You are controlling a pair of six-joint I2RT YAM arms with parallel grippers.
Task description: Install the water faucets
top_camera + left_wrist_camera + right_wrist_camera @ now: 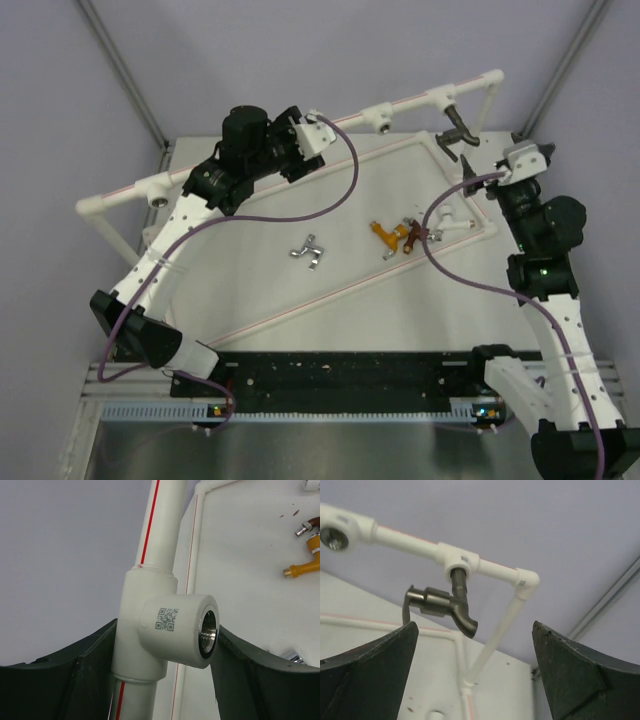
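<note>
Dark grey faucet [445, 605] hangs threaded into a tee of the white pipe frame [410, 537], spout down and lever to one side. Right gripper [474, 627] faces it from below, jaws spread wide and grasping nothing, with the arm reaching along the right edge of the table [230, 265] and the wrist tilted upward. Left gripper [168, 626] appears clamped across a pipe socket [186, 645], its arm stretched diagonally to the rail. The silver faucet [308, 250], orange-gold faucet [383, 236], reddish-brown faucet [413, 236] and white faucet [452, 216] lie loose on the table. They are probably light, rigid and slick, and best pinched across the body, not the lever.
</note>
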